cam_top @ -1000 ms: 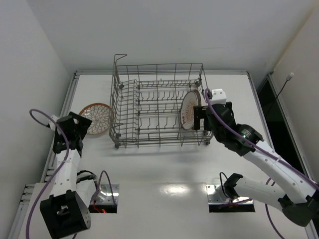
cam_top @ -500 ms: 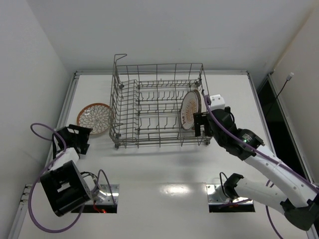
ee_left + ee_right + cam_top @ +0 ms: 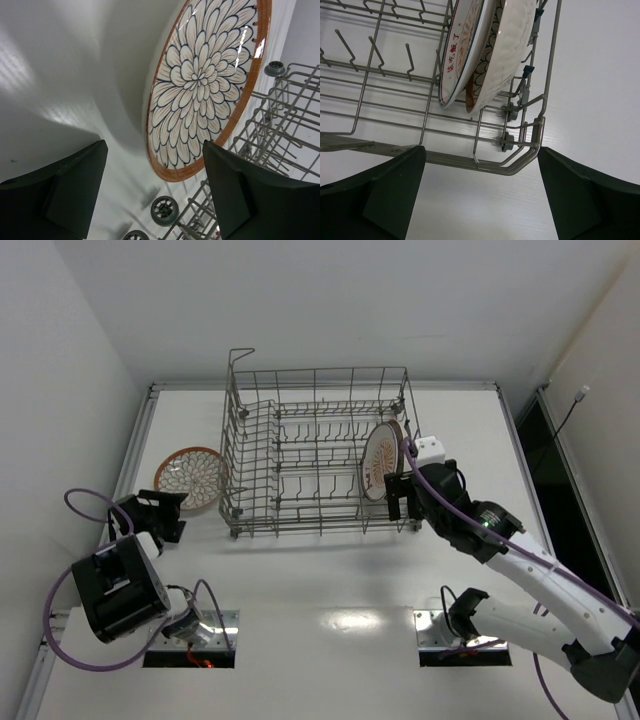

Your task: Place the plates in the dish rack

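**Top external view.** The dish rack (image 3: pixel 300 528) stands at the middle of the white counter (image 3: pixel 330 580). Two upright plates (image 3: pixel 378 462) lean together among the tines at its right end; a petal-patterned plate (image 3: pixel 192 478) lies flat on the counter just beside the rack's left wall, outside it. The right gripper (image 3: pixel 398 495) hovers at the rack's near right corner, close to the upright plates; the left gripper (image 3: pixel 163 516) sits low near the counter's left edge, on the near side of the flat plate and apart from it.

**Left wrist view.** We see the left gripper (image 3: pixel 155 150) spread wide and holding nothing. Beyond it the petal-patterned plate (image 3: pixel 202 85) rests face up on the counter, with an orange-brown rim and dark-outlined white petals. The rack's wire wall (image 3: pixel 280 125) and its small grey wheels (image 3: pixel 162 210) lie to the plate's right.

**Right wrist view.** The right gripper (image 3: pixel 481 152) is likewise parted and empty, looking down on the rack's corner (image 3: pixel 540 125). Inside, the two plates stand on edge, touching, against the end wall. The lettered plate (image 3: pixel 457 50), nearer the rack's interior, bears red characters near its rim; the outer plate (image 3: pixel 502 45) shows dark-outlined petals.
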Available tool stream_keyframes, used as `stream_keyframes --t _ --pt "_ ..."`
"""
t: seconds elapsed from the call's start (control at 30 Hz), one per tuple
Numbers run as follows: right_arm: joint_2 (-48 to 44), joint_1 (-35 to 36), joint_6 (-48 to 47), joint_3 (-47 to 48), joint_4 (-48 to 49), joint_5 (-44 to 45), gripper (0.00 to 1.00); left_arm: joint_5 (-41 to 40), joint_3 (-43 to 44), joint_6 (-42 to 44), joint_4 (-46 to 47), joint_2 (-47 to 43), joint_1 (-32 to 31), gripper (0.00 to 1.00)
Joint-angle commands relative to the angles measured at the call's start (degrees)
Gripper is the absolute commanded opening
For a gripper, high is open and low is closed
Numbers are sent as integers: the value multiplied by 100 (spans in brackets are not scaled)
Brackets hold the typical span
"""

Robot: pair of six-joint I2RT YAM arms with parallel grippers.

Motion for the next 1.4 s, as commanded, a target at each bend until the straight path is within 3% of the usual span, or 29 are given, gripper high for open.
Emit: stream_keyframes --t 0.0,0.17,0.3,0.4,0.43,0.53,0.57,0.83,1.03,1.2,1.37 --pt "-64 -6 -15 -36 142 -21 93 9 105 -276 476 276 -45 75" --pt "-64 -6 -15 -89 142 -21 93 -465 404 -469 477 584 -458 73" --pt "-116 -6 -68 -89 89 93 93 -536 474 -619 802 901 -573 62" --pt "-116 -6 -68 -150 37 93 93 -423 474 -619 978 1182 -573 47" --pt "-169 -6 -68 -150 37 145 93 -422 474 -619 978 1235 -573 33" --pt "-370 -6 -15 -212 -16 146 93 -360 474 -567 1031 1236 -573 4" --pt "-432 -6 -15 -212 -16 146 93 -360 474 -567 909 1236 -573 1" --pt "-450 -6 -15 -159 -69 5 93 -1107 1018 -128 -304 -195 -521 0" --pt "-450 -6 46 -159 -69 -442 93 -1951 2161 119 -1719 -1346 -380 0" --pt "-503 -6 46 -27 -69 -829 93 -2162 2284 -135 -1834 -2086 -380 0" --pt "-688 -6 46 26 1 -1040 93 -1479 2224 -592 -1641 -2815 -380 0"
